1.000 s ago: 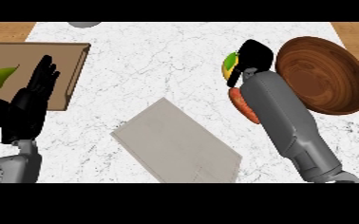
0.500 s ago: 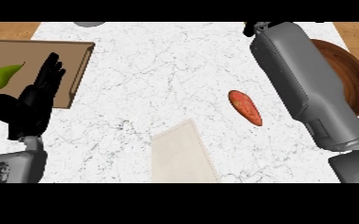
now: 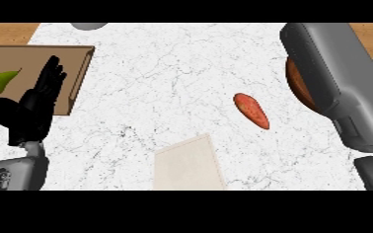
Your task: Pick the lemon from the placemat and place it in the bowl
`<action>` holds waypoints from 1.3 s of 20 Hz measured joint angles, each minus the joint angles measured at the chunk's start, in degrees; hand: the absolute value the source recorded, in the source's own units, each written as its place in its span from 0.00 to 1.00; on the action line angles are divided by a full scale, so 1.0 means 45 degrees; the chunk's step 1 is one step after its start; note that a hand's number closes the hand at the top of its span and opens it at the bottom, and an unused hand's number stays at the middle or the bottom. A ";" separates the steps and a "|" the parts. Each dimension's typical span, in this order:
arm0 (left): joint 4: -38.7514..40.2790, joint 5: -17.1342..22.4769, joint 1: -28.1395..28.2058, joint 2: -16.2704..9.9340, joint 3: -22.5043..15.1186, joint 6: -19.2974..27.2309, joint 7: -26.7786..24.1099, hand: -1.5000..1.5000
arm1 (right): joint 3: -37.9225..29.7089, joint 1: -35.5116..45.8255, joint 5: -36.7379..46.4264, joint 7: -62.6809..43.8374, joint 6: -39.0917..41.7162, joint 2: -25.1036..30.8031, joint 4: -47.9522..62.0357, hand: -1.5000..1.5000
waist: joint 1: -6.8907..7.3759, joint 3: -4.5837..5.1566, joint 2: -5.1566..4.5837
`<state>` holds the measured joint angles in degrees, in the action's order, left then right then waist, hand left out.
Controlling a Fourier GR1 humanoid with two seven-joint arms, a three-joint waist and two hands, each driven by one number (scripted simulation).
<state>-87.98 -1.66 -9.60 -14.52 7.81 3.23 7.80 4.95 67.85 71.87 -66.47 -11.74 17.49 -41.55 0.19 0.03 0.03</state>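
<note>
The right forearm covers the bowl at three o'clock; its hand is unseen, likely placing the lemon. Left hand rests flat-fingered at nine.

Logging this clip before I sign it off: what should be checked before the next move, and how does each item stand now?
1. Lemon located: cannot tell. It shows nowhere, and the placemat is bare.
2. Right robot hand's grip: cannot tell. Only the grey forearm shows; the hand is out of view.
3. Bowl free to receive: cannot tell. The forearm covers most of it.
4. Left robot hand out of the way: ok. It rests open at the left edge, over the wooden board.
5. Orange vegetable clear of the bowl: ok. It lies on the counter, apart from it.
</note>
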 measured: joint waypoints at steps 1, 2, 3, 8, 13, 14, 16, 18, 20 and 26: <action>-0.0016 -0.0002 0.0145 0.0042 0.0001 0.0002 -0.0104 0.50 | -0.0231 -0.0184 -0.0016 0.0103 -0.0145 0.0146 -0.0120 1.00 | -0.0010 0.0000 0.0004; 0.0021 -0.0013 0.0116 0.0062 -0.0014 0.0002 -0.0105 0.50 | -0.0440 -0.0272 0.0010 0.0176 -0.0294 0.0202 -0.0149 1.00 | -0.0005 -0.0003 -0.0007; -0.0052 -0.0059 0.0089 0.0074 -0.0033 0.0047 -0.0073 0.50 | -0.0644 -0.0568 -0.0011 0.0334 -0.0473 0.0307 -0.0250 1.00 | -0.0020 -0.0002 -0.0005; -0.0425 -0.0017 0.0335 0.0012 -0.0003 -0.0069 0.0058 0.50 | -0.1752 -0.1779 -0.0301 0.1190 -0.1347 0.1047 -0.0506 1.00 | -0.0006 -0.0009 -0.0014; -0.0124 0.0114 0.0295 -0.0101 0.0180 -0.0331 -0.0175 0.50 | -0.2656 -0.2844 -0.0578 0.2136 -0.2690 0.1440 -0.0103 1.00 | 0.0048 -0.0010 -0.0052; -0.0197 0.0112 0.0327 -0.0093 0.0170 -0.0346 -0.0141 0.50 | -0.2871 -0.3036 -0.0738 0.2347 -0.2898 0.1595 -0.0037 1.00 | 0.0055 -0.0012 -0.0054; -0.0163 0.0226 0.0302 -0.0182 0.0273 -0.0499 -0.0148 0.50 | -0.3341 -0.3281 -0.1086 0.3013 -0.3477 0.1951 0.0453 1.00 | 0.0103 -0.0016 -0.0077; -0.0172 0.0162 0.0216 -0.0118 0.0259 -0.0427 -0.0108 0.50 | -0.3681 -0.3540 -0.1451 0.3634 -0.3722 0.2316 0.0656 1.00 | 0.0089 -0.0015 -0.0071; -0.0254 0.0163 0.0251 -0.0091 0.0215 -0.0448 -0.0065 0.50 | -0.3946 -0.3665 -0.1635 0.3312 -0.2931 0.2485 0.1376 1.00 | 0.0122 -0.0009 -0.0079; -0.0599 0.0014 0.0416 0.0049 0.0136 -0.0317 0.0049 0.50 | -0.5260 -0.4394 -0.3228 0.4142 -0.2714 0.2580 0.2462 0.00 | 0.0124 -0.0020 -0.0075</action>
<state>-90.68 -1.60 -7.73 -14.30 8.42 1.80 8.02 -18.73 48.08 57.35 -47.83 -23.95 29.10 -30.47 0.75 -0.06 -0.30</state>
